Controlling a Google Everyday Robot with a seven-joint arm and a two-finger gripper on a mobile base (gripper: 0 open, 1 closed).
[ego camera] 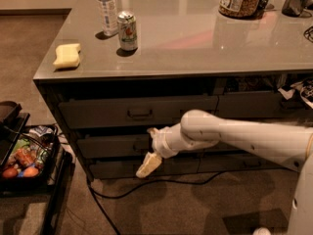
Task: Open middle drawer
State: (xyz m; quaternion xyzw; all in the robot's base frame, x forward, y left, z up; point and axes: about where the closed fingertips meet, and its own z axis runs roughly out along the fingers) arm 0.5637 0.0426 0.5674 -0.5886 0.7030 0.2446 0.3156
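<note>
Tool (149, 150) sits at the front of the middle drawer (110, 146), hiding its pull; fingers apart; an off-centre grip may slip, leaving it shut.

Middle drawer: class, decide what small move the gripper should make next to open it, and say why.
Probably shut the gripper on the pull. The middle drawer looks closed, and the open gripper sits at the centre of its front, one finger high, one low, covering where the pull should be.
</note>
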